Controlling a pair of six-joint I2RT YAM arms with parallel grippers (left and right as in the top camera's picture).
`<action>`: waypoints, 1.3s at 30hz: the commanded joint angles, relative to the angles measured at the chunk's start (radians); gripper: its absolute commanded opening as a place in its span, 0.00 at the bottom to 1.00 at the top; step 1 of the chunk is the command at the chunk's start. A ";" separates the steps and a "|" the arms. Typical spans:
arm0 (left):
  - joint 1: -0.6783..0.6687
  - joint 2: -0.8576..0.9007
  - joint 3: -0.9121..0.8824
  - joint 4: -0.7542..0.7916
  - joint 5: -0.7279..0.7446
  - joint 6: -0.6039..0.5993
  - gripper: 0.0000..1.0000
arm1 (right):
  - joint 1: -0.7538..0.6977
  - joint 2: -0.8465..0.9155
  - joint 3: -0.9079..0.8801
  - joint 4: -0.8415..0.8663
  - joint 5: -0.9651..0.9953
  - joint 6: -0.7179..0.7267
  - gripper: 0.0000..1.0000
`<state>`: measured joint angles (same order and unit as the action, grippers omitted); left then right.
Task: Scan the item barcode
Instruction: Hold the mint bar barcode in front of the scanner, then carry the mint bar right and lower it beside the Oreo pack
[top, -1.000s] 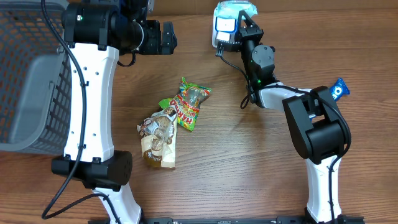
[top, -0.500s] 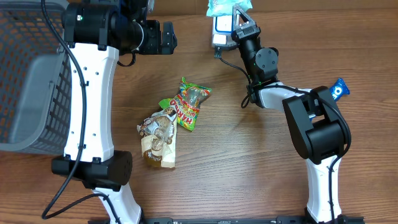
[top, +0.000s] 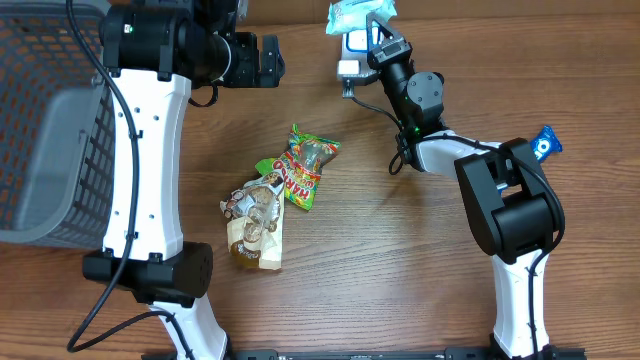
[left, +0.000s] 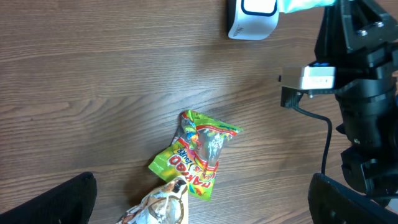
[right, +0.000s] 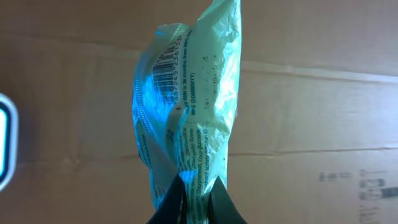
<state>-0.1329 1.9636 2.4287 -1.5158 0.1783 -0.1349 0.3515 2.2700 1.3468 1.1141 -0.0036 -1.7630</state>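
My right gripper (right: 197, 190) is shut on the lower end of a pale teal packet (right: 189, 112), which stands upright with its barcode (right: 169, 59) showing near the top left. Overhead, that packet (top: 360, 14) sits at the table's far edge, just above the white scanner (top: 352, 52), with the right gripper (top: 378, 28) beside it. The scanner's edge (right: 5, 140) shows at the left of the right wrist view. My left gripper (top: 268, 62) hovers open, well left of the scanner (left: 252, 18), with its jaws wide and nothing between them.
A green candy bag (top: 305, 165) and a brown-and-white snack pack (top: 255, 222) lie mid-table, below the left gripper (left: 205, 202). A grey basket (top: 50, 130) stands at the left edge. A small blue packet (top: 545, 143) lies at the right.
The right gripper has carried the teal packet slightly left, still at the scanner's far edge. The left arm has not moved.
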 joint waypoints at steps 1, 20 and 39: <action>0.002 -0.008 0.008 0.002 -0.005 0.008 1.00 | 0.000 0.000 0.030 -0.005 0.008 0.003 0.04; 0.002 -0.009 0.008 0.002 -0.005 0.008 1.00 | 0.197 -0.005 0.028 -0.124 0.631 0.659 0.04; 0.002 -0.009 0.008 0.002 -0.005 0.008 1.00 | 0.157 -0.562 0.028 -1.112 0.778 1.648 0.03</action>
<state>-0.1329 1.9636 2.4287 -1.5154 0.1787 -0.1349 0.5426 1.8507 1.3529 0.0696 0.7444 -0.3954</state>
